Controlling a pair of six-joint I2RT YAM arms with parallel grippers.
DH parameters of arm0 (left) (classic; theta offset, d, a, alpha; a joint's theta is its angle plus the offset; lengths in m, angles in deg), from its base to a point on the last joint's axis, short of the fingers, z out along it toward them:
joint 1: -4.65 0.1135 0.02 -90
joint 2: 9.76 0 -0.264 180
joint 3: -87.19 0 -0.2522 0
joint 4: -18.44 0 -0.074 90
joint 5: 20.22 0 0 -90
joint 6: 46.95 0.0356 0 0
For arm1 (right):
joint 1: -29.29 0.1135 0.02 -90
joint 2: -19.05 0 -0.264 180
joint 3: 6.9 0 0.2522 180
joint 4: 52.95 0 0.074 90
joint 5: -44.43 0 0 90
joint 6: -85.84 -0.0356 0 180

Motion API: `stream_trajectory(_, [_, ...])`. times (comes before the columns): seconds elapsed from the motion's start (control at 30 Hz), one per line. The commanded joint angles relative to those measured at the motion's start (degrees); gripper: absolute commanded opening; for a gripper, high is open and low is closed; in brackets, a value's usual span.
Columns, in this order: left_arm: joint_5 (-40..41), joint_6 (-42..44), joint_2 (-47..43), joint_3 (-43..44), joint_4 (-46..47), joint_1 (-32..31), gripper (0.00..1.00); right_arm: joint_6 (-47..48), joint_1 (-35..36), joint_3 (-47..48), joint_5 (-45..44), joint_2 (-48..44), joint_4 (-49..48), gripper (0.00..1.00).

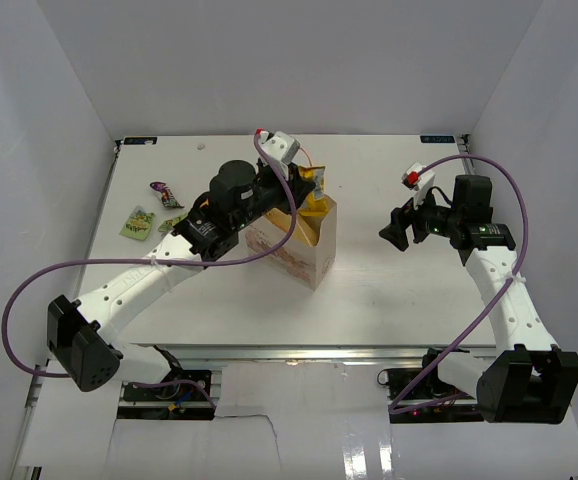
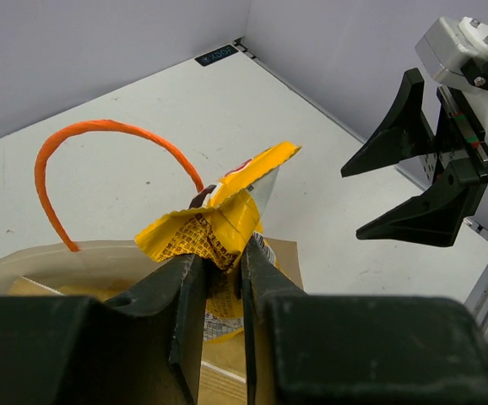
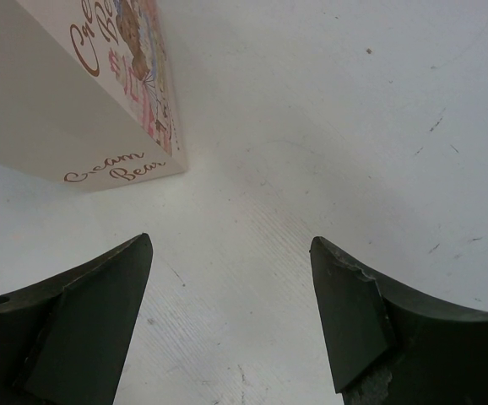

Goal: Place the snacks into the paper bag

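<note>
2 robot arms sit at the near edge of a white table (image 1: 389, 300), and the paper bag (image 1: 294, 255) stands upright near the middle of it. The left arm reaches over the top of the paper bag. The left gripper (image 2: 220, 253) is pinched tight on the crinkly top of the yellow chip bag (image 2: 210, 226). The chip bag is at the far end of the paper bag's open mouth. Its top sticks up above the rim and its bottom goes down inside. In the left wrist view, 1 thin orange handle (image 2: 100, 125) makes a loop over the paper bag, just beside the chip bag. The right gripper (image 3: 230, 245) hangs in the air to the right of the paper bag, well apart from it. Its 2 fingers are spread wide and there is nothing between them. It points toward the paper bag. In the right wrist view, the side of the paper bag shows red curly writing and a little drawing. To the left of the paper bag, well apart from it, 3 small candy packets lie flat on the table. The purple packet (image 1: 161, 189) is the farthest back. The light green packet (image 1: 137, 222) is the farthest left. The third packet (image 1: 172, 224) lies closest to the paper bag, just beside the left arm, and is too small to tell its color.
</note>
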Motion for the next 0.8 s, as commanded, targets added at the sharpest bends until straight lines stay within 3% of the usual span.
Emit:
stream_trajectory(0.0, [0.67,0.85,-1.25,-0.59,2.41,-0.22,0.27,0.55,-0.38,0.16,1.33,-0.28,-0.31,0.81])
stream_trajectory(0.07, [0.94,0.58,-0.99,-0.94,2.41,-0.22,0.43,0.55,-0.38,0.16,1.42,-0.28,-0.31,0.81])
stream_trajectory(0.1, [0.94,0.32,-0.9,-1.03,2.41,-0.22,0.69,0.55,-0.38,0.16,1.33,-0.37,-0.31,0.81])
stream_trajectory(0.2, [0.5,-0.91,-0.55,0.11,1.54,-0.22,0.87,0.55,-0.38,0.07,1.33,-0.55,-0.31,0.81])
stream_trajectory(0.5, [7.26,-3.55,-6.25,7.85,-2.24,-0.13,0.91,0.81,-0.38,-0.46,1.59,-0.72,-0.22,0.81])
stream_trajectory(0.63, [13.49,-6.61,-13.45,4.87,-4.87,-0.22,0.91,2.04,-0.38,0.24,4.04,-0.72,0.82,0.81])
stream_trajectory(0.77, [27.72,-14.45,-24.87,-4.99,-7.78,-0.13,0.88,-0.75,-0.38,8.14,13.63,0.33,0.84,0.82])
